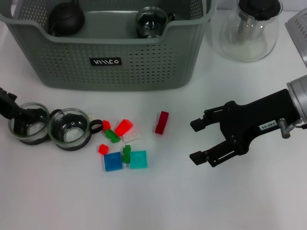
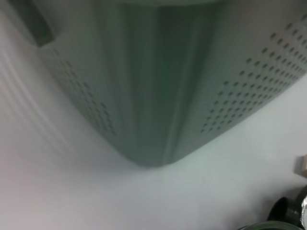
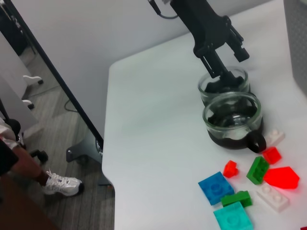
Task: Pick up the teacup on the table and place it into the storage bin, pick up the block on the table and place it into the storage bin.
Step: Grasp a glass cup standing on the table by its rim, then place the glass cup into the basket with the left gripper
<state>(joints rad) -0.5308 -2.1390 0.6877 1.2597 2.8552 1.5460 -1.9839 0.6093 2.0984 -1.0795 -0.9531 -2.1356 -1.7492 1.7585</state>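
Two glass teacups stand at the table's left: the outer teacup (image 1: 29,126) (image 3: 224,85) and the inner teacup (image 1: 71,128) (image 3: 232,120). My left gripper (image 1: 14,111) (image 3: 230,64) is at the outer teacup, open, with one finger dipping inside its rim and the other outside. A dark red block (image 1: 161,122) lies alone mid-table, beside a cluster of red, green, blue, teal and white blocks (image 1: 122,143) (image 3: 249,184). My right gripper (image 1: 197,141) hovers open to the right of the red block, holding nothing. The grey-green storage bin (image 1: 110,62) (image 2: 158,96) stands behind them.
Inside the bin sit a black teapot (image 1: 66,19) and a glass cup (image 1: 152,21). A clear glass teapot with a black lid (image 1: 249,28) stands right of the bin. The table's left edge runs close to the teacups (image 3: 108,143).
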